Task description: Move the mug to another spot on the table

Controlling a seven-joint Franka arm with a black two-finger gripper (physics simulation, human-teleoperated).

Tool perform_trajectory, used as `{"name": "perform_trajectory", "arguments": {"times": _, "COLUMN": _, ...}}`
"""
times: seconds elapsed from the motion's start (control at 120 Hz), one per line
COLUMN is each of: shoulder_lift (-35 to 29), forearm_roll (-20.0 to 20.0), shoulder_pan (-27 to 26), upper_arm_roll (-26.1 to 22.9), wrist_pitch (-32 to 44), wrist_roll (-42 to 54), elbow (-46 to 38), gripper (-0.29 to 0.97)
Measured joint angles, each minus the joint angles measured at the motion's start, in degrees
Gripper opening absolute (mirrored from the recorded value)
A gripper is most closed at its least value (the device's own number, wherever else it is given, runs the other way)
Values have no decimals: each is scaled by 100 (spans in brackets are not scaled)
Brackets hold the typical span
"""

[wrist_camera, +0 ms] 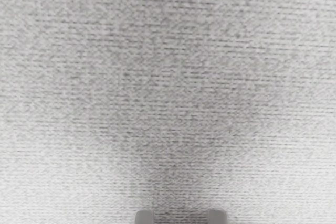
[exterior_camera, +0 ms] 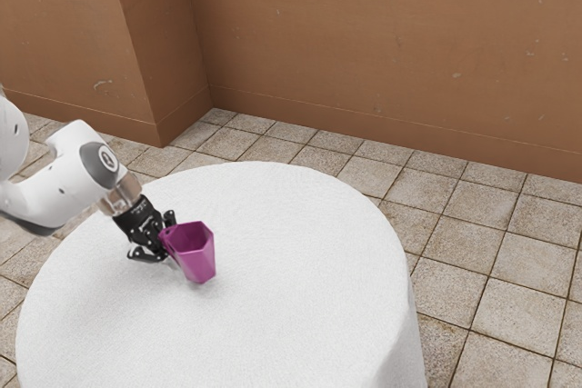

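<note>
Your pincer (exterior_camera: 148, 244) sits low over the surface (exterior_camera: 300, 252), jaws apart over bare cloth, just beside the mug (exterior_camera: 193, 252), possibly touching it. The mug rests on the surface by its own weight, not yet grasped.

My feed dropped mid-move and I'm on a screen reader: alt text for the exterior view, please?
A magenta faceted mug stands on a round white-clothed table, with the black gripper low and close beside it on the exterior view's left. The white arm comes in from the left; tiled floor and brown walls lie behind.
</note>
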Motion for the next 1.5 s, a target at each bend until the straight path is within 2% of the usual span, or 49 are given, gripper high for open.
{"name": "perform_trajectory", "arguments": {"times": 0.4, "shoulder_lift": 347, "forearm_roll": -7, "shoulder_pan": 132, "upper_arm_roll": 90, "wrist_pitch": -183, "wrist_roll": 200, "elbow": 504, "gripper": -10}}
{"name": "perform_trajectory", "arguments": {"times": 0.85, "shoulder_lift": 433, "forearm_roll": -128, "shoulder_pan": 129, "upper_arm_roll": -56, "wrist_pitch": -197, "wrist_roll": 363, "elbow": 506, "gripper": -10}}
{"name": "perform_trajectory", "arguments": {"times": 1.033, "shoulder_lift": 552, "forearm_roll": -314, "shoulder_pan": 131, "upper_arm_roll": -77, "wrist_pitch": -100, "wrist_roll": 586, "elbow": 527, "gripper": 29}}
{"name": "perform_trajectory", "arguments": {"times": 1.142, "shoulder_lift": 530, "forearm_roll": -263, "shoulder_pan": 128, "upper_arm_roll": -14, "wrist_pitch": -59, "wrist_roll": 736, "elbow": 633, "gripper": 44}}
{"name": "perform_trajectory", "arguments": {"times": 1.383, "shoulder_lift": 467, "forearm_roll": 204, "shoulder_pan": 124, "upper_arm_roll": 204, "wrist_pitch": 122, "wrist_roll": 992, "elbow": 1054, "gripper": 60}}
{"name": "perform_trajectory", "arguments": {"times": 1.45, "shoulder_lift": 358, "forearm_roll": 519, "shoulder_pan": 118, "upper_arm_roll": 205, "wrist_pitch": 124, "wrist_roll": 1045, "elbow": 1180, "gripper": 62}}
{"name": "perform_trajectory", "arguments": {"times": 1.5, "shoulder_lift": 172, "forearm_roll": 955, "shoulder_pan": 116, "upper_arm_roll": 192, "wrist_pitch": 59, "wrist_roll": 1081, "elbow": 1207, "gripper": 64}}
